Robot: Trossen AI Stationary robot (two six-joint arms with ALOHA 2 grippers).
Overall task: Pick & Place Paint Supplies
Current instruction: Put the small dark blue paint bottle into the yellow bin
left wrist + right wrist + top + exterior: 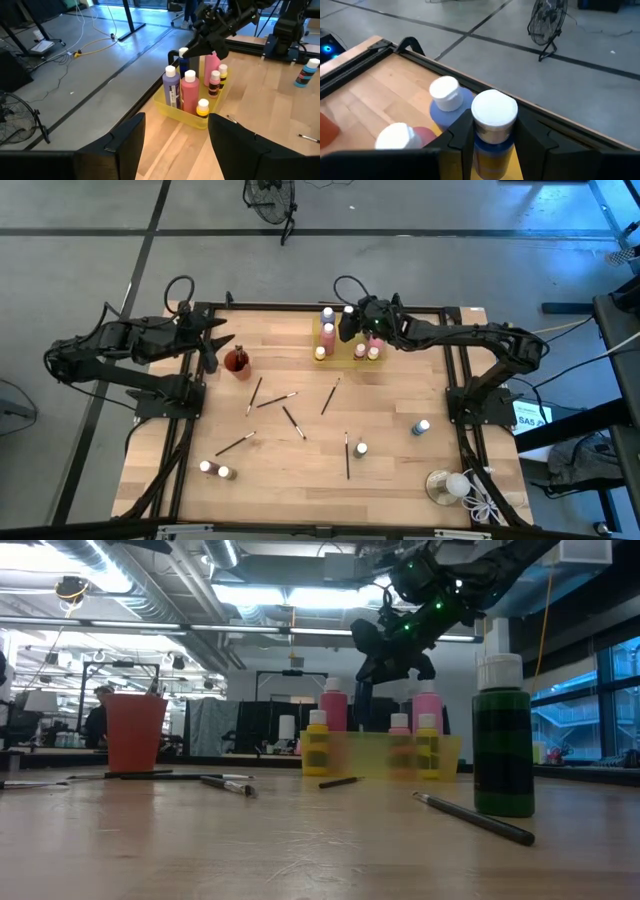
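Right gripper [492, 137] hangs over the translucent yellow plastic tray [333, 352] at the far edge of the wooden desk [300, 470], its two dark fingers [462, 135] closed against the sides of a blue paint bottle with a white cap [492, 125]; the bottle is upright, its lower part down among the others in the tray. Beside it in the tray stand a lavender white-capped bottle [171, 89], a pink bottle [189, 92], a taller pink one [212, 62] and small yellow bottles [202, 108]. Left gripper [213, 345] waits near the desk's left edge beside a red plastic cup [237, 362], fingers [127, 137] parted, holding nothing. Thin dark-handled paintbrushes [288, 416] lie scattered across the middle of the desk. A blue bottle [421, 426] stands near the right edge, a green white-capped bottle [503, 735] toward the near edge, and two tiny bottles [214, 470] near the near-left corner. A clear round dish with a white ball [449, 484] sits at the near-right corner.
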